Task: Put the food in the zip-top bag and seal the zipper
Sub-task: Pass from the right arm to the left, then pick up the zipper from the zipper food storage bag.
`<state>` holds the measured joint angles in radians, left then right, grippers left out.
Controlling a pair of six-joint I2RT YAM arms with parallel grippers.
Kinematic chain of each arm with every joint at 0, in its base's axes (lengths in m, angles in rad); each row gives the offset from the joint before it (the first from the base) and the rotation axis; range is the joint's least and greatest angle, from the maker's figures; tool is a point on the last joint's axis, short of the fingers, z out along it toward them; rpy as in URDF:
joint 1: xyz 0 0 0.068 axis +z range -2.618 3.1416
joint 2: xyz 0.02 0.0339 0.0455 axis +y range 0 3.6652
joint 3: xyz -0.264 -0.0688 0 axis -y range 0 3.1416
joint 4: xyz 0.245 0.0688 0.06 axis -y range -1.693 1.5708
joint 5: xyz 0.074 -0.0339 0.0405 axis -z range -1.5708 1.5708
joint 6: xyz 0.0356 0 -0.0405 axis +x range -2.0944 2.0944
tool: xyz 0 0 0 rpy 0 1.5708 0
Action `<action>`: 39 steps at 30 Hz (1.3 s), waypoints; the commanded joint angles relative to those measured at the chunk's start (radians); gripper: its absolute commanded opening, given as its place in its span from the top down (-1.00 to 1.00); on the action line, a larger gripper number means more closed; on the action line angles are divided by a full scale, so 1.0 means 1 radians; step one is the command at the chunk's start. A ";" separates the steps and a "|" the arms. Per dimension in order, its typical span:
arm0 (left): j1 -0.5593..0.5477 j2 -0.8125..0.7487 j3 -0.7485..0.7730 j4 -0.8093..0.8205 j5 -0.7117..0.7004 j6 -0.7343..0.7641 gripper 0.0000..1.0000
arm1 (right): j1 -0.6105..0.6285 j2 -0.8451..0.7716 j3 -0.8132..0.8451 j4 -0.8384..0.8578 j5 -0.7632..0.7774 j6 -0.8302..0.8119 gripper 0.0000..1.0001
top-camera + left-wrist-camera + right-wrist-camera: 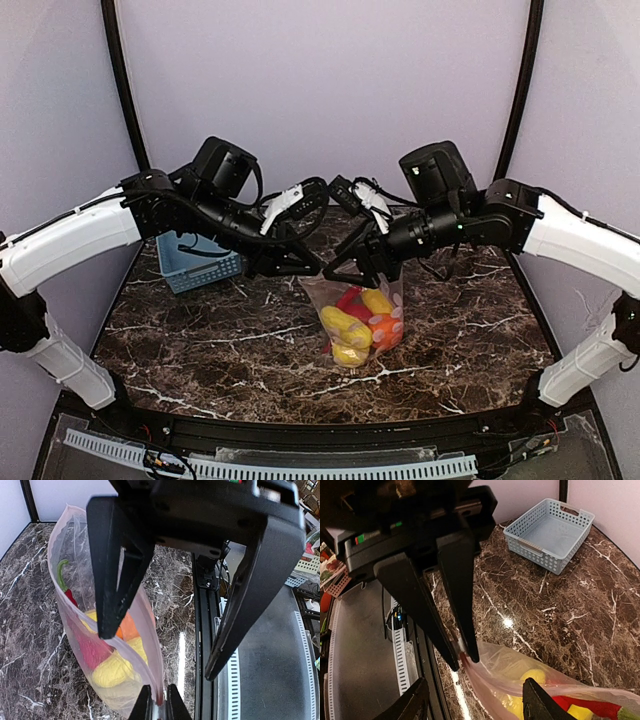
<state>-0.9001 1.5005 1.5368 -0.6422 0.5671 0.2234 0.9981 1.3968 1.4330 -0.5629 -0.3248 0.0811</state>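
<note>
Limp, slippery bag, light food inside: left pincer clamped on zipper at 12 o'clock; right pincer apart.

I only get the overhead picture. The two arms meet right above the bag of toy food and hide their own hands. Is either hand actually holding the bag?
Observer: Yes. The left hand is pinched shut on one end of the bag's mouth edge.
Operator: And the other one?
Observer: The right hand is wide open, gripping nothing.
Operator: So is the bag closed?
Observer: No. From the left wrist camera its mouth gapes open, the two edges well apart.
</note>
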 commanded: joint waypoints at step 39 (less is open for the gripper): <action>0.064 -0.270 -0.471 0.528 -0.009 -0.166 0.99 | 0.009 -0.013 0.023 0.059 -0.080 -0.124 0.04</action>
<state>-0.8398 1.2602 1.0477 -0.0971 0.5182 0.0254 1.0019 1.3800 1.3926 -0.5240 -0.3855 0.0040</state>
